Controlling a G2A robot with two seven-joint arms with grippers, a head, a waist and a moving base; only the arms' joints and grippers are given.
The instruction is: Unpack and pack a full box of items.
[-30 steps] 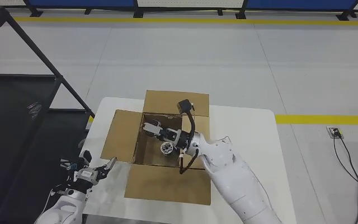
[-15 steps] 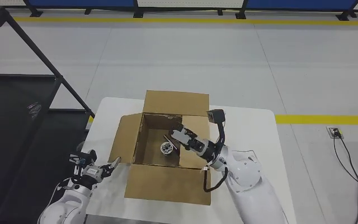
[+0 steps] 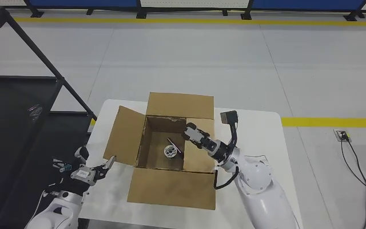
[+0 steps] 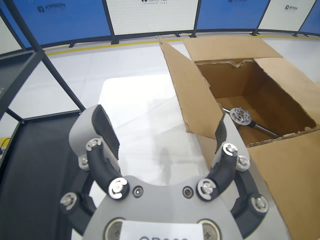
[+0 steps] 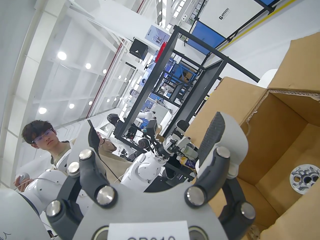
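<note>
While a disc-on-shaft part point(image 3: 170, 150) lies on the floor of the open box point(image 3: 180, 104), left gripper point(image 4: 160, 126) beside it and right gripper point(image 5: 155, 126) over its rim hold jaws spread, empty. Unpacking likely near done; packing not yet begun.

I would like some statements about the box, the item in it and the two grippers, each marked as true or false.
1. The flaps of the cardboard box are open. True.
2. A round metal part lies on the bottom of the box. True.
3. The right gripper holds the metal part. False: it is open and empty, and the part lies in the box.
4. The left gripper is inside the box. False: it is outside, next to a side flap, and it is open.
5. The box stands on the floor. False: it stands on a white table.
</note>
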